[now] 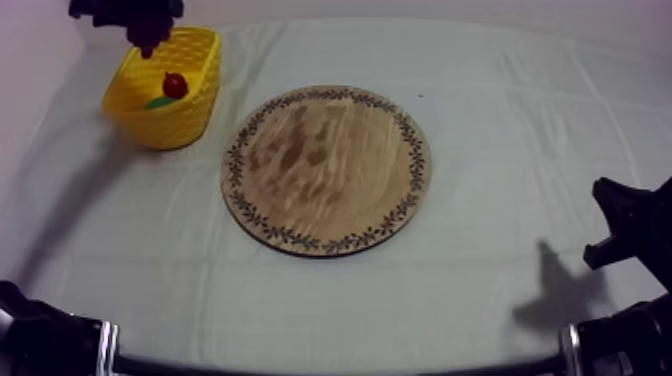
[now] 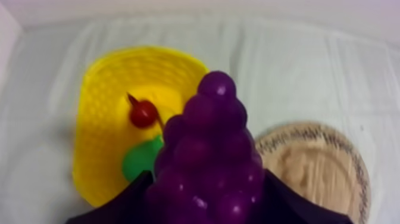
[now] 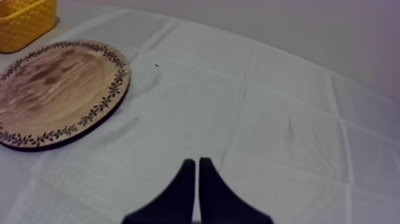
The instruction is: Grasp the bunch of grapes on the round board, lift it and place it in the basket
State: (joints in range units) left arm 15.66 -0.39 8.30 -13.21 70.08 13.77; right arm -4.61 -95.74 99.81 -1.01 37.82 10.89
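Left gripper (image 1: 135,20): top view, upper left of frame, clamped on the bunch of grapes (image 1: 149,40), which hangs above the far rim of the yellow basket (image 1: 165,128).
- Basket contents: small red fruit (image 1: 175,85) and a green piece (image 1: 160,102).
- Wooden board (image 1: 325,170): centre of frame, bare.
- Right gripper (image 1: 625,225): low at the right edge, well apart from the board and basket.

Left wrist view: black fingers (image 2: 122,205) closed round the bunch's broad end.
- The long axis runs away from the gripper, tapered tip outward.
- The basket opening lies beneath and to one side of the bunch, with the red fruit and green piece inside. The board's rim is on the other side.

Right wrist view: own fingers (image 3: 205,190) together as a narrow wedge over bare cloth. The board is some way off and the basket is beyond it.

Judgement: the left arm is the working arm. The bunch sits over the rim rather than squarely over the opening, so the drop probably calls for a small shift toward the basket's middle.
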